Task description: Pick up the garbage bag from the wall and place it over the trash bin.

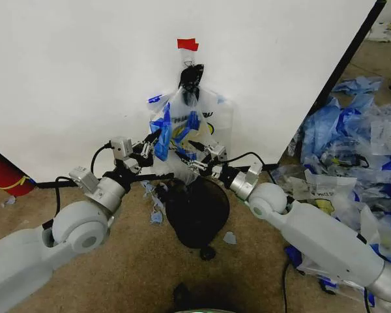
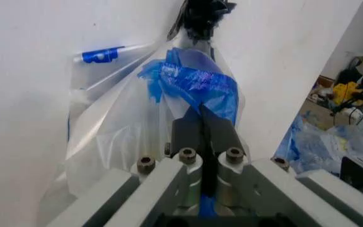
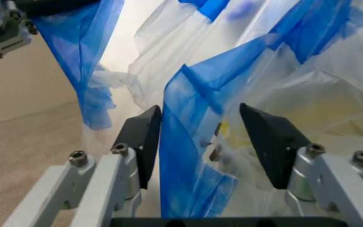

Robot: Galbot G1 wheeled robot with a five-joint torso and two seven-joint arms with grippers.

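Your thin translucent white plastic garbage bag (image 1: 194, 124) hangs on the plain white wall (image 1: 85, 78) above the black wire-mesh trash bin (image 1: 197, 212), left pincer (image 2: 200, 124) pinching its blue edge, right pincer (image 3: 200, 139) wide around another; it's light, floppy, slippery, so grip the edges.

Head view: even, bright indoor light on wall (image 1: 65, 78), soft shadow beside garbage bag (image 1: 202, 120). Wide-angle bend at edges. Left wrist view: dimmer, bluish, soft focus. Right wrist view: near plastic blurred, pale glare through translucent film.
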